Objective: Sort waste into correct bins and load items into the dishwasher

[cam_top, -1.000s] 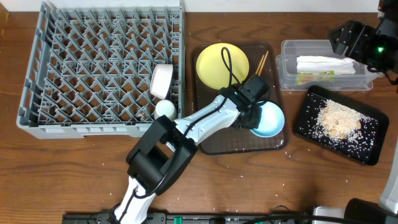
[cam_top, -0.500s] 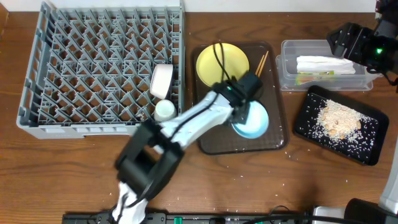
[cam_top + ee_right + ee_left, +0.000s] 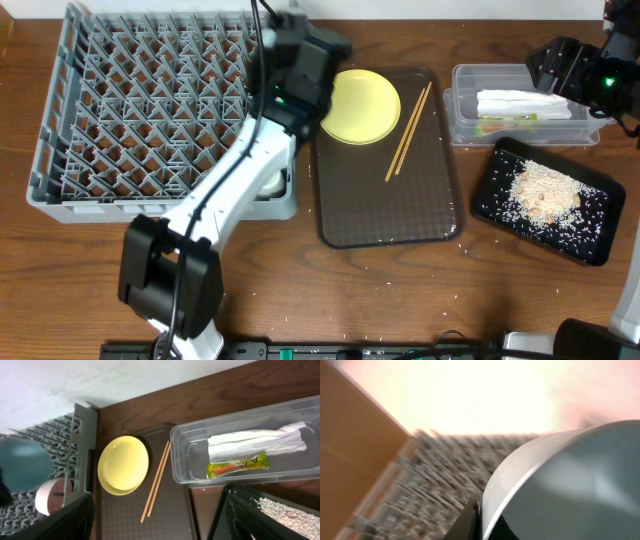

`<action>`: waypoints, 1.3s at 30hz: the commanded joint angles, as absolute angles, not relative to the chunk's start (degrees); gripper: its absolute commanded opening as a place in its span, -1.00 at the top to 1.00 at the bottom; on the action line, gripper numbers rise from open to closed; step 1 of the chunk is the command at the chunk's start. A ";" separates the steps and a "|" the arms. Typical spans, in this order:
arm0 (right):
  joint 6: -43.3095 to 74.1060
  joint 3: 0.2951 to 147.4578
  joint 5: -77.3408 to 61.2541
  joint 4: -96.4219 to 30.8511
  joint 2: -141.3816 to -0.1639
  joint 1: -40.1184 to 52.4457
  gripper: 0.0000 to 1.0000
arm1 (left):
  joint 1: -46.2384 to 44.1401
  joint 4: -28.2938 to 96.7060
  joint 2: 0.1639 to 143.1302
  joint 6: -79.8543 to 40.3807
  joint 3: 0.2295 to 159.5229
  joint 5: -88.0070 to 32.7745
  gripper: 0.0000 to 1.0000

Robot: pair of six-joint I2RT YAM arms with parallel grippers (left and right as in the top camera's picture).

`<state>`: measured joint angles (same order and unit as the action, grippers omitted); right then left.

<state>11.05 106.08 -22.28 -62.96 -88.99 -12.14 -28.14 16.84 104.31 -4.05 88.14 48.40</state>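
Clamping the rim of the round light blue bowl [image 3: 570, 490] — left gripper [image 3: 480, 522] closed on it, over the grey plastic dish rack [image 3: 150, 120]; right gripper [image 3: 160, 517] wide apart, empty.

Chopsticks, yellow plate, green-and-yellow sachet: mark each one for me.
chopsticks [image 3: 409, 132], overhead view, midway along the pair.
yellow plate [image 3: 365, 105], overhead view, centre of its face.
green-and-yellow sachet [image 3: 239, 464], right wrist view, middle of the packet.

Light blue bowl [image 3: 570, 485] now over rack [image 3: 150, 110]
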 commanded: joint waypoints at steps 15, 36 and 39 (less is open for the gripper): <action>10.22 105.84 -22.55 -62.85 -95.57 -11.53 -0.63 | -16.78 -35.53 124.03 35.16 88.79 58.98 0.85; 10.22 105.84 -22.52 -63.02 -96.71 -11.53 -0.62 | -17.58 -34.65 130.15 35.18 88.79 58.78 0.83; 10.22 105.84 -22.52 -63.02 -96.71 -11.53 -0.63 | -19.00 -31.00 130.15 35.16 88.77 62.22 0.66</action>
